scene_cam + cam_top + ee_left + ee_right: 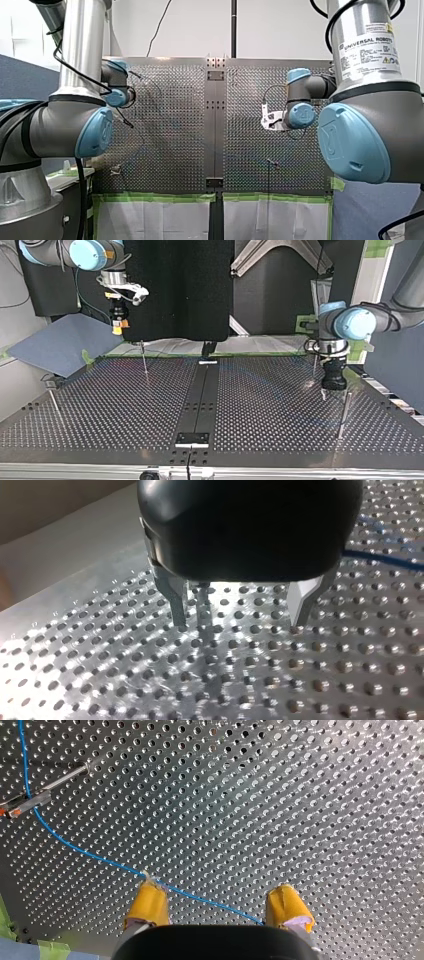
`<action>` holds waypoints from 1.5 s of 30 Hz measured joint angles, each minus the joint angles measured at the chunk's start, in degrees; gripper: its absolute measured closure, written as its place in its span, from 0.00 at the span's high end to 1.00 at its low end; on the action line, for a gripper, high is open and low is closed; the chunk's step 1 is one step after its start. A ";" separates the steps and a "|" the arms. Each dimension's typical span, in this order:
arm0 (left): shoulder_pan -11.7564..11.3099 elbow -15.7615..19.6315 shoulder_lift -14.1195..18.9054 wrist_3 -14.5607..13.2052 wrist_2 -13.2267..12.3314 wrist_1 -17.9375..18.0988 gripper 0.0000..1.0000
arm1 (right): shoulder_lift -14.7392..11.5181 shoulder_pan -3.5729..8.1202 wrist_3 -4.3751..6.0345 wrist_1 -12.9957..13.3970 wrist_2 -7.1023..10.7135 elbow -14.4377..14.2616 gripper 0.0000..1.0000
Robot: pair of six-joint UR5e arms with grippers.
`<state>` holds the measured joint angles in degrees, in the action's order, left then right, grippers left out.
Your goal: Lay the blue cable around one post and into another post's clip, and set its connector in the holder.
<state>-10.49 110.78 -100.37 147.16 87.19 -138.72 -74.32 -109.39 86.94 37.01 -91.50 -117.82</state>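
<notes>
Starting with the blue cable (pixel 100 858): it's laid flat on the perforated table (pixel 300 795) and is best seen in the right wrist view. There it's run past the clip (pixel 30 801) on a thin metal post (pixel 65 774), then slanted across the holes until it's hidden behind the right gripper (pixel 216 887). Whether it's actually seated in that clip can't be told (it's right at it, touching or near enough). The right gripper's yellow pads (pixel 150 902) are spread wide with nothing pinched between them. In the top view that gripper is seen held well up off the table, so the cable is only hung over, not grabbed. The left gripper (pixel 237 624) is parked right at the table surface, its metal fingers (pixel 175 597) parted, with nothing caught in the gap but bare holes. A short stretch of blue is also seen off to one side of it, well apart from the fingers.
</notes>
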 joint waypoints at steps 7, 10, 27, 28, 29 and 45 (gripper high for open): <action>1.06 0.45 -0.01 3.35 -2.08 0.20 0.99 | 0.00 0.00 0.00 0.00 0.00 0.00 0.98; 1.50 0.62 0.00 4.81 -2.74 0.20 0.99 | 0.00 0.00 0.00 -0.05 0.00 0.00 0.98; 1.55 1.54 0.61 13.77 0.16 -1.14 0.99 | 0.00 0.01 0.00 0.02 0.00 -0.01 0.98; 1.45 1.70 0.80 14.22 0.38 -1.18 0.99 | 0.00 0.01 0.00 0.02 0.00 0.00 0.98; 1.35 1.87 1.02 14.65 0.56 -1.20 0.99 | 0.00 0.01 0.00 0.00 0.00 0.00 0.98; 0.42 4.21 3.80 22.82 -0.01 -1.66 0.99 | 0.00 0.01 0.15 -0.09 0.00 -0.01 0.98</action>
<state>-10.07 114.99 -96.57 169.98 87.18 -140.37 -74.32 -109.39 87.09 36.93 -91.50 -117.83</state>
